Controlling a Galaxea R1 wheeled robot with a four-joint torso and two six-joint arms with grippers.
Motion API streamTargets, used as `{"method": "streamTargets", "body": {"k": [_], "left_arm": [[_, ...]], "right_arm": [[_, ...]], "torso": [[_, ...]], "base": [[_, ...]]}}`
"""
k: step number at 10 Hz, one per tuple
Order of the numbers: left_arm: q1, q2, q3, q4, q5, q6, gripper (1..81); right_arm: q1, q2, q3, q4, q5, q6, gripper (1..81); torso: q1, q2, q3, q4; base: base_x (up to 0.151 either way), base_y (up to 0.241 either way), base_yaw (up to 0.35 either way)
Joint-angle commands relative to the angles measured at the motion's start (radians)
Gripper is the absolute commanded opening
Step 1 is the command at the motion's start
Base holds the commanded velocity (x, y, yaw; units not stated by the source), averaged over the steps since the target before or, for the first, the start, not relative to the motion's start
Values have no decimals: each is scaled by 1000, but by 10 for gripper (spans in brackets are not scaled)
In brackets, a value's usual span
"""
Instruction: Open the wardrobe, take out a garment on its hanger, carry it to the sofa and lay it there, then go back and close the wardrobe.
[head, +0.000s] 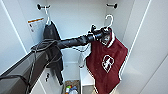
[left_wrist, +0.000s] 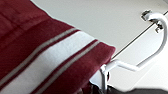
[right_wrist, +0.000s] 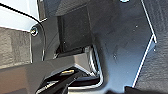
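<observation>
Left pincer (head: 103, 33) of mine is up at the neck of the red jacket (head: 107, 62), and it is pinching the white hanger (head: 109, 21) just under the hook; my long dark left arm (head: 72, 41) comes in from the left side and reaches to it inside the open wardrobe (head: 142, 45); the jacket hangs down from my grip, with a white crest (head: 108, 63) on its front and a white sleeve behind it; the hook of the hanger curls up near a dark rail knob (head: 111, 5) on the right wall, but I cannot tell if it touches the knob; from my left wrist I see the striped red and white collar (left_wrist: 57, 60) very close, and the white hanger (left_wrist: 140, 62) bending up beside it, with its hook near a small metal fitting (left_wrist: 146, 13) on the white wall; a dark grey shirt (head: 53, 47) hangs on another white hanger (head: 47, 15) on the left side of the wardrobe; a box with bottles (head: 71, 88) sits down on the wardrobe floor; my right wrist shows dark robot parts, and I cannot tell how my right pincer is.
</observation>
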Motion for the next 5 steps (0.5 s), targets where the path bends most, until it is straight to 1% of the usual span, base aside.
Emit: {"method": "streamTargets", "body": {"k": [1, 4, 5], "left_arm": [[-223, -5, 22, -7, -48, 13, 10], [-223, -12, 31, -7, -48, 13, 10], [-223, -16, 39, -7, -48, 13, 10]], "right_arm": [[31, 3, 6, 3, -48, -3, 811], [31, 3, 6, 3, -48, -3, 811], [31, 3, 6, 3, -48, -3, 811]], "torso": [[0, 0, 0, 0], [0, 0, 0, 0], [0, 0, 0, 0]], "base": [[-129, 0, 0], [-129, 0, 0], [-93, 0, 0]]}}
